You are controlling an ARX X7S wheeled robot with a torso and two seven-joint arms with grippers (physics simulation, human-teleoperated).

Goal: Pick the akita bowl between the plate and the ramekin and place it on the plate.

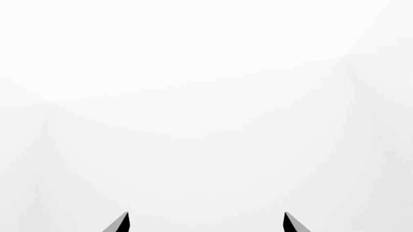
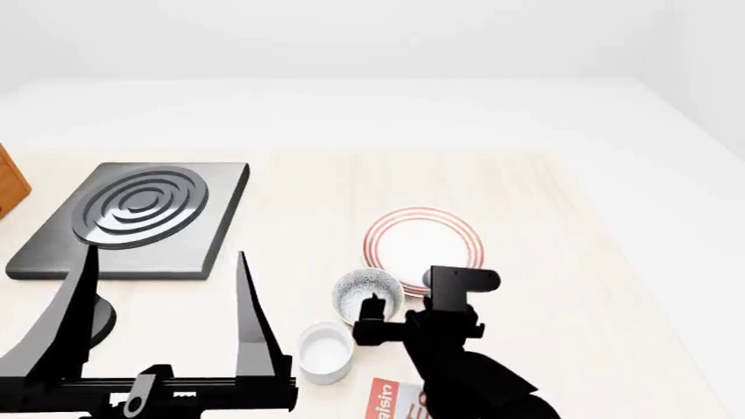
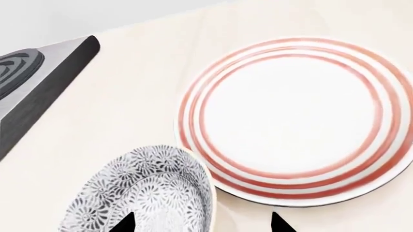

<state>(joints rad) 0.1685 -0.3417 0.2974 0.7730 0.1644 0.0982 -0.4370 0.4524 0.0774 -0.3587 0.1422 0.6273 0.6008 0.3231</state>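
The akita bowl (image 2: 366, 292), dark and speckled outside with a pale patterned inside, sits between the red-ringed plate (image 2: 421, 240) and the white ramekin (image 2: 324, 349). My right gripper (image 2: 396, 312) is open and straddles the bowl's rim on the side facing the plate. In the right wrist view one fingertip (image 3: 125, 223) is over the inside of the bowl (image 3: 142, 193) and the other is over bare table beside the plate (image 3: 297, 121). My left gripper (image 2: 163, 301) hangs open with nothing between its fingers; the left wrist view shows only white past its tips (image 1: 206, 222).
A grey hob with a ringed burner (image 2: 128, 218) lies at the left, also in the right wrist view (image 3: 26, 92). A red and white box (image 2: 390, 401) lies near the front edge by the ramekin. A brown object (image 2: 10, 179) shows at the far left.
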